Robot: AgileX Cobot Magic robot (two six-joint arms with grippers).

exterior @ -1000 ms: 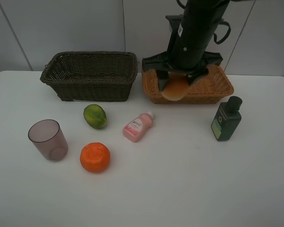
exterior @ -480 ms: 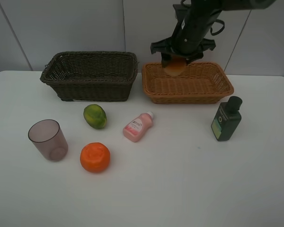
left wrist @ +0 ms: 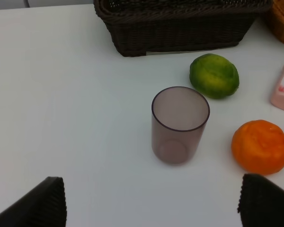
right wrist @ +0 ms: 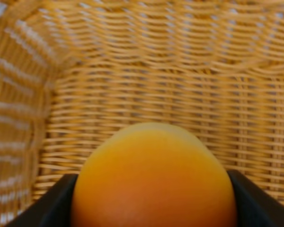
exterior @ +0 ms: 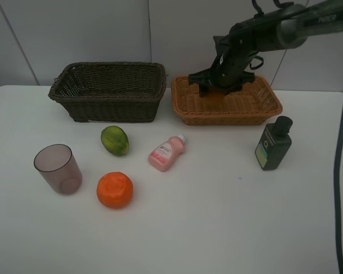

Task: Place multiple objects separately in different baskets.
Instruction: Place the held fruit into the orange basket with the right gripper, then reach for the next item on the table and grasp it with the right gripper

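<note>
My right gripper (exterior: 220, 85) reaches down into the light tan basket (exterior: 263, 105). Its right wrist view shows it (right wrist: 154, 201) shut on the red-orange peach-like fruit (right wrist: 154, 170), just above the woven floor. The dark brown basket (exterior: 108, 91) stands to its left. On the table lie the green fruit (exterior: 114, 140), the orange (exterior: 115, 189) and the pink bottle (exterior: 167, 152). The mauve cup (exterior: 58, 168) and the dark green bottle (exterior: 272, 144) stand upright. My left gripper (left wrist: 154, 208) hangs open, short of the cup (left wrist: 180, 125). It does not show in the exterior view.
The white table (exterior: 217, 217) ends at a pale wall behind both baskets. A dark cable (exterior: 337, 171) hangs down at the right edge. In the left wrist view, the green fruit (left wrist: 214, 75) and orange (left wrist: 260, 146) lie beside the cup.
My right arm has carried the peach-like fruit from in front of the tan basket back over it and down inside. Everything else on the table stayed put.
</note>
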